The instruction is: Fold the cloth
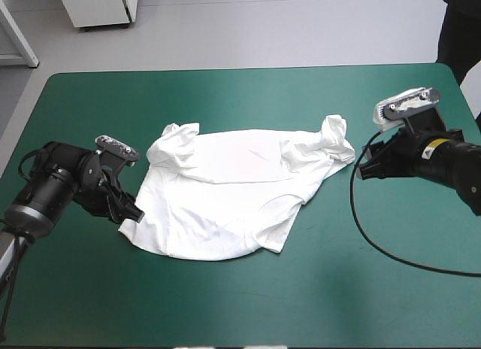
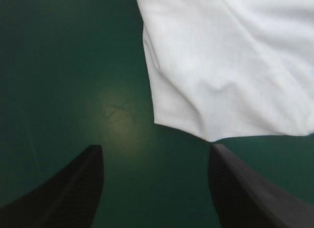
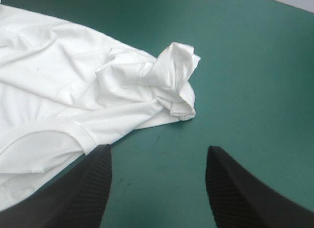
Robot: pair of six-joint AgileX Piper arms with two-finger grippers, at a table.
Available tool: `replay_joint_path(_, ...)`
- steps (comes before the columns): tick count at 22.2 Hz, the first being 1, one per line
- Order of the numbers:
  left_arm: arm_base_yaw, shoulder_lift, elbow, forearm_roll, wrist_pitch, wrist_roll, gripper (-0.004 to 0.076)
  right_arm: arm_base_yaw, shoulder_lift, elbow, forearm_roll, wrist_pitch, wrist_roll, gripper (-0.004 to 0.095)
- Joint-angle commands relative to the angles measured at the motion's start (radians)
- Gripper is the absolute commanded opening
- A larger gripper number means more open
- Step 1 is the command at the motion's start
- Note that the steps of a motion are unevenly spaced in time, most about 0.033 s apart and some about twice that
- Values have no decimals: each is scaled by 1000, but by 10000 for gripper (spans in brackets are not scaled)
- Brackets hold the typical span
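The white T-shirt (image 1: 233, 191) lies loosely spread and rumpled in the middle of the teal-green table, with bunched sleeves at its far left and far right. My left gripper (image 1: 129, 213) hovers well above the shirt's near left corner, open, with bare cover between its fingers. In the left wrist view that corner of the T-shirt (image 2: 230, 66) lies just ahead of the open left gripper (image 2: 156, 156). My right gripper (image 1: 362, 167) hovers open beside the bunched right sleeve (image 3: 171, 78), which lies a little ahead of the right gripper (image 3: 158, 156). Neither gripper touches the cloth.
The teal-green cover (image 1: 248, 304) runs bare along the near side and behind the shirt. A white cabinet (image 1: 101, 4) stands beyond the table's far edge.
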Motion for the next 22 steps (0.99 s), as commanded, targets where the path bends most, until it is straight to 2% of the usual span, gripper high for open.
replay_joint_path(1,0,-24,40,25,-69,-20,452,2,-58,42,-7,-72,10,550)
replay_joint_path(10,69,73,83,-41,-143,-2,452,4,-50,77,-24,-72,22,550)
replay_joint_path(17,101,211,83,-82,-184,30,452,4,-34,79,-45,-76,22,510)
replay_joint_path(22,101,297,83,-208,-188,87,442,4,-13,79,-77,-83,33,510)
